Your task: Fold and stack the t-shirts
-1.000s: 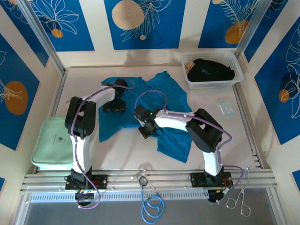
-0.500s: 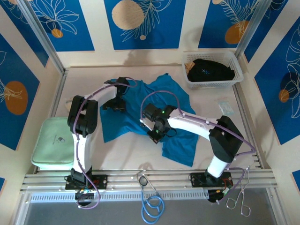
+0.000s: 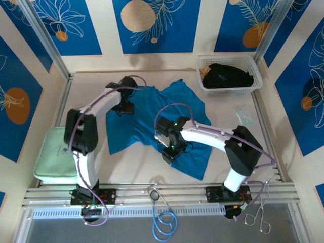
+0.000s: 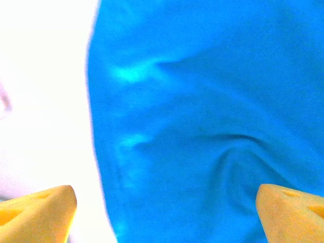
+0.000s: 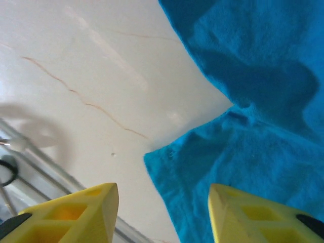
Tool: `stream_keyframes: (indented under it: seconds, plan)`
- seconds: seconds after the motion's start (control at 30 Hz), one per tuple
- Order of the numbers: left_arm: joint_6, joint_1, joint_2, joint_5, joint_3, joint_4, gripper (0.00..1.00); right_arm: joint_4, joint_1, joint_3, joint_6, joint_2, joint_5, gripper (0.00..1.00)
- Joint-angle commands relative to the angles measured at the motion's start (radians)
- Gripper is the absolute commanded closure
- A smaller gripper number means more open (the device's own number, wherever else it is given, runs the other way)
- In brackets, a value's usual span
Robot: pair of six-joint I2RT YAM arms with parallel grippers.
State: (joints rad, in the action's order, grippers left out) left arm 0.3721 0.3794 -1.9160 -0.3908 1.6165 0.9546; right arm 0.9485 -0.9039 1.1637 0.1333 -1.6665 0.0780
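Teal-blue t-shirt (image 3: 174, 109) lies rumpled beneath left hand (image 3: 124, 107) and right hand (image 3: 169, 153), both spread apart, empty.

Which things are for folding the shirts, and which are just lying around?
For the job:
teal-blue t-shirt, spread on the table
black t-shirt, in the basket
pale green t-shirt, folded at the left

Just lying about:
white mesh basket
metal scissor-like tool
blue cable loop

no legible text; pale mark (image 3: 221, 77) on black t-shirt (image 3: 236, 76) too small
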Motion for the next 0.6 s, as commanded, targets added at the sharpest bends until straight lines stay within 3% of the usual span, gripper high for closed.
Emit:
stream_keyframes:
  seconds: [0.0, 0.3, 0.57]
  plan:
    - [0.011, 0.013, 0.168, -0.054, -0.003, 0.097, 0.07, -0.056, -0.003, 0.037, 0.058, 0.038, 0.006, 0.48]
    - [0.094, 0.013, 0.463, -0.045, -0.207, 0.179, 0.07, -0.140, 0.014, 0.399, 0.041, -0.289, 0.032, 0.49]
    - [0.150, 0.012, 0.663, -0.093, -0.320, 0.343, 0.06, -0.036, 0.036, 0.836, -0.010, -0.639, -0.019, 0.50]
